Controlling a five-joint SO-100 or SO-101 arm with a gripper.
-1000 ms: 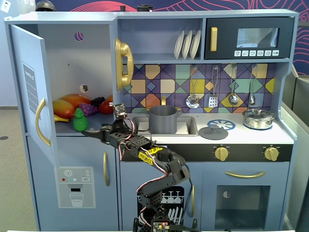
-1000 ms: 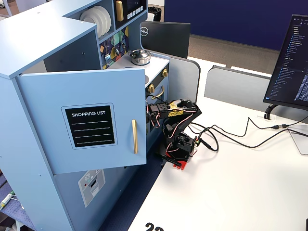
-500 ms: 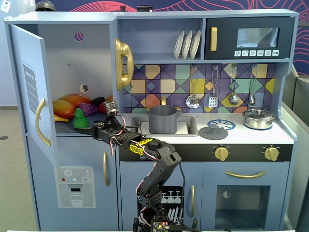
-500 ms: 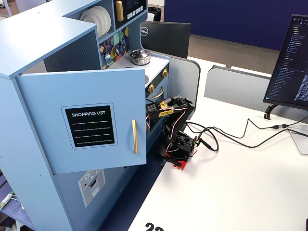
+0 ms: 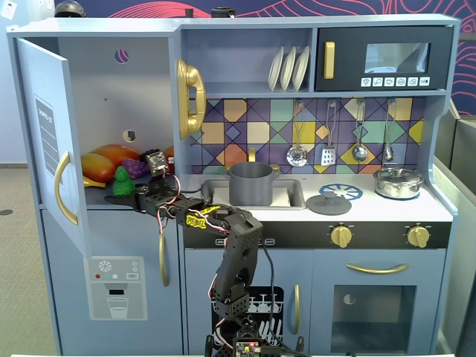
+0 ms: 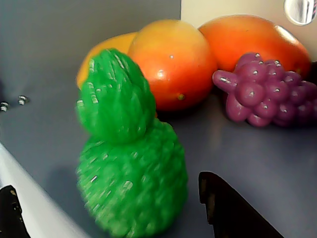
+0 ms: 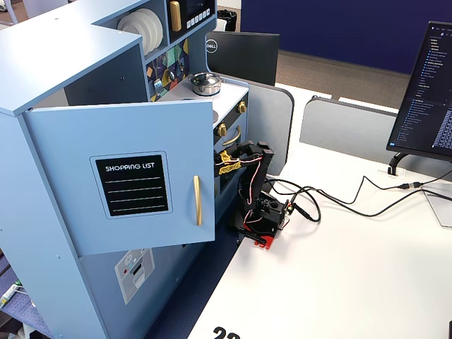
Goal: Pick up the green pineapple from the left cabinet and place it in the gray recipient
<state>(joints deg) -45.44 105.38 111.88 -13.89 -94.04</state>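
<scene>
nearest the wrist camera, the gripper (image 6: 106,208) is spread wide, its fingers (image 6: 233,210) on either side of the green pineapple (image 6: 131,168), which stands upright on the left cabinet (image 5: 104,82) floor. behind the pineapple lie mangoes (image 6: 173,62) and purple grapes (image 6: 265,89).

Black arm (image 5: 236,249), yellow label, red-white cables, red base.

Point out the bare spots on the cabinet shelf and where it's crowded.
Bare: shelf floor left of the pineapple, toward the side wall; a strip between pineapple and grapes, partly taken by a gripper finger. Crowded: behind, where the mangoes touch.
</scene>
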